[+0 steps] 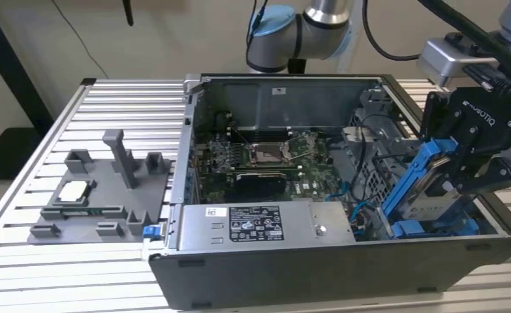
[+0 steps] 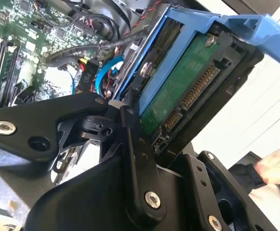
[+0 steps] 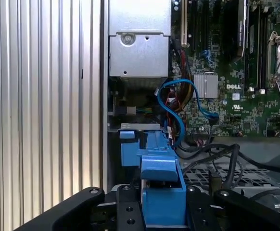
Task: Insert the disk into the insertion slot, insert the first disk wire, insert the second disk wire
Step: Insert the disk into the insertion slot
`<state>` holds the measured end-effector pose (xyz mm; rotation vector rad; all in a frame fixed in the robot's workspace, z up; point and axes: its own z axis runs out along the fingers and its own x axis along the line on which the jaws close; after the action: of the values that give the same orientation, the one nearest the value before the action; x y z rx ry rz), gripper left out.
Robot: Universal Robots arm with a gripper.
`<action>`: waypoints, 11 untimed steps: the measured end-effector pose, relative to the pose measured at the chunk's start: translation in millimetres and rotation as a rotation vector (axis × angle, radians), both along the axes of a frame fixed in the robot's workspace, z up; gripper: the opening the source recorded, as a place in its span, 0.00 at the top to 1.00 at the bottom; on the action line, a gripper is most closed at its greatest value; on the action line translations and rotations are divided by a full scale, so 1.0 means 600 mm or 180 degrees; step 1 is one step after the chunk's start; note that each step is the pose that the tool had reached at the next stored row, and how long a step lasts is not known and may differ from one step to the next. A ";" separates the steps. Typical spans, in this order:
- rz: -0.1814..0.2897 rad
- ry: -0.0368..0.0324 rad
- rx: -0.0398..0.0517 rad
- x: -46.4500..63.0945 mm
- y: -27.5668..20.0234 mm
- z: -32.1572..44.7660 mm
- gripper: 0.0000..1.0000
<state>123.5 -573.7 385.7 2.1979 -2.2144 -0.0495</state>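
Pincer of mine (image 1: 471,168) closed on the tilted disk (image 1: 431,197), wrist pointing down, just above the insertion slot (image 1: 445,228)

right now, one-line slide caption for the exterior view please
Gripper holding the blue-framed disk tilted at the open computer case, on the exterior view's right.

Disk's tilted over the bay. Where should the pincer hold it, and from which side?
The upper, connector end of its blue carrier, from above the open case. The disk stands tilted, lower end at the insertion slot, so only that upper end is free; the pincer is shut on it there.
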 end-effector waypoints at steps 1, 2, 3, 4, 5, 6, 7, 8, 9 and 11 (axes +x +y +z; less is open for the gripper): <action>0.0000 0.0000 0.0000 0.000 0.0000 0.000 0.67; 0.0000 0.0000 -0.0001 0.000 0.0000 0.000 0.67; 0.0000 0.0000 -0.0001 0.000 0.0000 0.000 0.67; 0.0000 0.0000 0.0000 0.000 0.0000 0.000 0.66; 0.0000 0.0000 0.0000 0.000 0.0000 0.000 0.66; 0.0000 0.0000 0.0001 0.000 -0.0001 0.000 0.59; 0.0000 0.0000 0.0001 0.000 -0.0001 0.001 0.59; 0.0000 0.0000 0.0000 0.000 -0.0001 0.002 0.59; 0.0000 0.0000 0.0000 0.000 -0.0001 0.003 0.59; 0.0000 0.0000 0.0000 0.000 0.0000 0.003 0.59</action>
<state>123.5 -573.7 387.7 2.1980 -2.2144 -0.0496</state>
